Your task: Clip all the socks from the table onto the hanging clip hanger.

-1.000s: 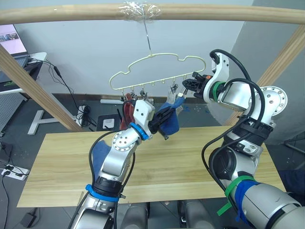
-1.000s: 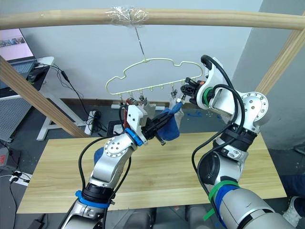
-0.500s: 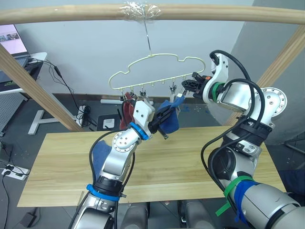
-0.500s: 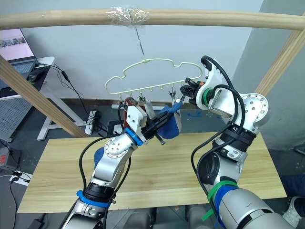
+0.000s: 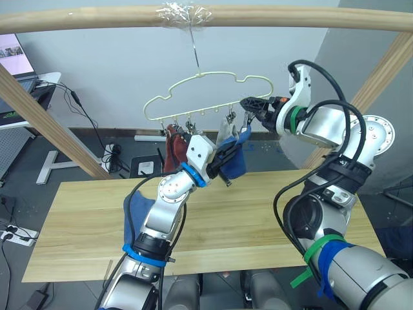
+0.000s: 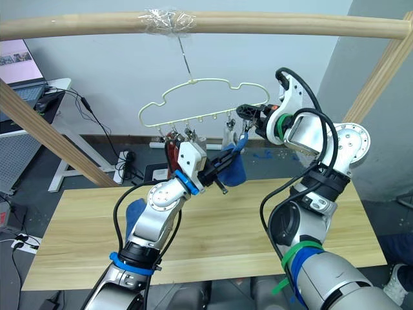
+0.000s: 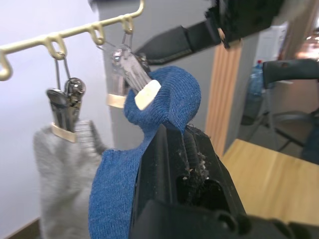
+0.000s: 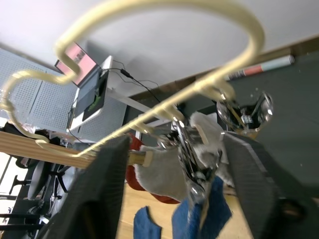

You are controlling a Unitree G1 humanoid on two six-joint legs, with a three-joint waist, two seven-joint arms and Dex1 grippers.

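The clip hanger (image 5: 206,97) has swung left; left gripper (image 5: 227,161) pinches an upward-pointing blue sock (image 7: 164,99), right gripper (image 8: 189,164) spread wide.

We are seeing a thick wooden pole (image 5: 84,18) running overhead, with clear tape (image 5: 185,11) wrapped around its middle. A slanted wooden post (image 5: 45,126) is leaning beyond the table's far left corner, where a laptop (image 5: 14,57) is glowing on a white desk (image 5: 53,79) with cables (image 5: 90,126) trailing to the dark floor (image 5: 26,187).

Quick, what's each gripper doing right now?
Left gripper: shut on the blue knit sock.
Right gripper: open, its fingers either side of a small metal clip on the cream wire hanger.
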